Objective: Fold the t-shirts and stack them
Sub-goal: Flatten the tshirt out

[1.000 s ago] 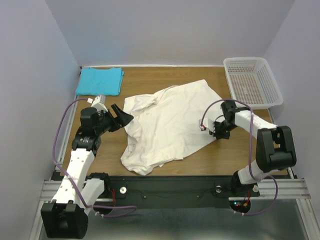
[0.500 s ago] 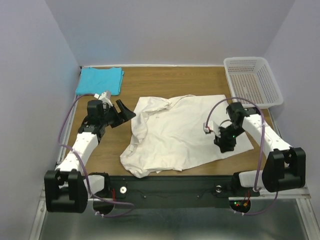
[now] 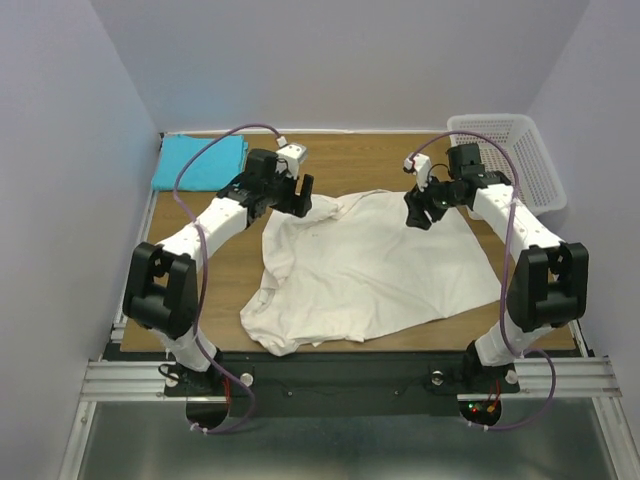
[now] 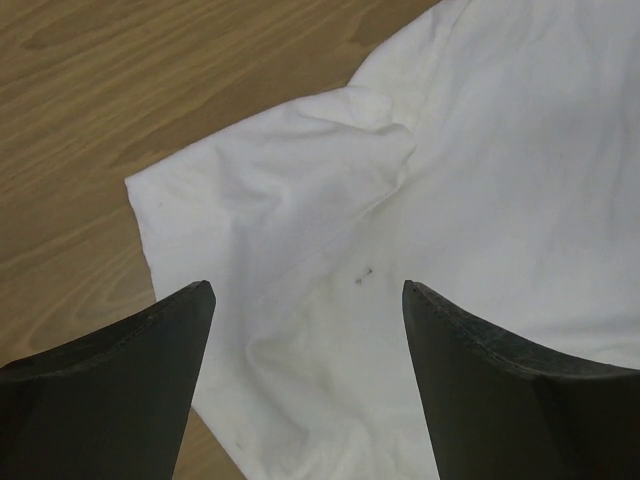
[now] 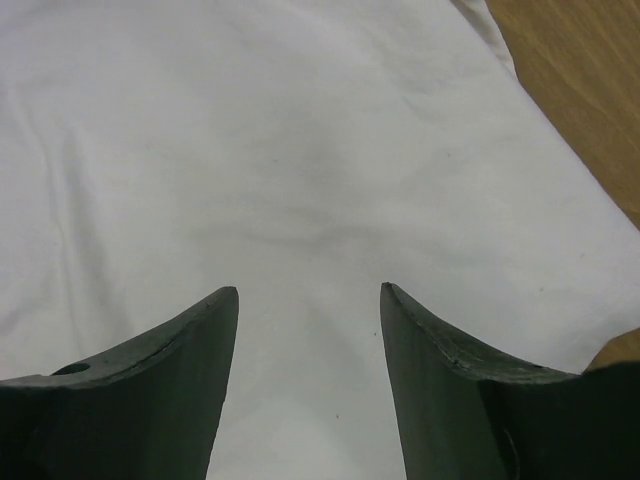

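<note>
The cream-white t-shirt (image 3: 370, 265) lies spread but rumpled on the surface (image 3: 350, 158). Its bunched sleeve (image 4: 290, 170) is just ahead of the left jaws, and flat cloth lies under the right jaws. Both pairs gape, holding nothing. Pinching uneven layers could skew the fold. The folded turquoise t-shirt (image 3: 200, 160) lies well left of the left jaws.

Mesh basket (image 3: 525, 165) on wooden table (image 3: 360, 160)

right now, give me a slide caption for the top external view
Open left gripper and right gripper poised over the spread cream-white t-shirt; turquoise t-shirt folded far left, mesh basket far right.
</note>
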`<state>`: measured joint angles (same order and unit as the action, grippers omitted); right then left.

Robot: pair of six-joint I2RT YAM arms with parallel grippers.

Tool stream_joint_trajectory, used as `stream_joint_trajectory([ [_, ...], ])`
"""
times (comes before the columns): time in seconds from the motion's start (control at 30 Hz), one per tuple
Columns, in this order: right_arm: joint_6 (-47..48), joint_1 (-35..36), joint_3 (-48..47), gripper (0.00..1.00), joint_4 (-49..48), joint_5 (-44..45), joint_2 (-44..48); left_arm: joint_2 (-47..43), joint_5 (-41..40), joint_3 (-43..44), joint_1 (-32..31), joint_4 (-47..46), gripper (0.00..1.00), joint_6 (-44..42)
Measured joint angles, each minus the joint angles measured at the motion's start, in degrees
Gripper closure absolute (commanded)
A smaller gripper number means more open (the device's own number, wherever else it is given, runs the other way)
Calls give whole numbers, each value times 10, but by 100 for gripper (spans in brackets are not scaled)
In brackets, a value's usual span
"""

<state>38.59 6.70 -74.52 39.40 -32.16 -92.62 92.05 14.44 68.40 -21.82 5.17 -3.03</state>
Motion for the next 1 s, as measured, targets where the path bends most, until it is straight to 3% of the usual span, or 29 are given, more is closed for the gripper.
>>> stream_joint_trajectory([
  [0.13, -36, -5, 0, 35, -16, 3, -10, 73, -33, 40, -38, 25, 20, -60],
  [0.33, -68, -19, 0, 35, -37, 15, -13, 195, -69, 136, -78, 75, 50, -106],
  [0.37, -71, -20, 0, 35, -39, 16, -14, 208, -73, 148, -79, 86, 57, -109],
  [0.4, -74, -22, 0, 35, -40, 17, -16, 220, -78, 158, -80, 97, 81, -113],
  [0.47, -78, -22, 0, 35, -41, 17, -22, 230, -88, 166, -78, 108, 100, -118],
  [0.67, -91, -23, 0, 36, -50, 33, -50, 227, -160, 168, -60, 113, 100, -87],
  [0.9, -100, -23, 0, 36, -63, 62, -66, 180, -146, 157, 59, 77, 100, -5],
  [0.97, -102, -23, -4, 36, -66, 67, -75, 177, -142, 157, 91, 70, 88, 7],
  [1.0, -102, -23, -9, 36, -69, 71, -83, 179, -139, 159, 102, 71, 72, 10],
])
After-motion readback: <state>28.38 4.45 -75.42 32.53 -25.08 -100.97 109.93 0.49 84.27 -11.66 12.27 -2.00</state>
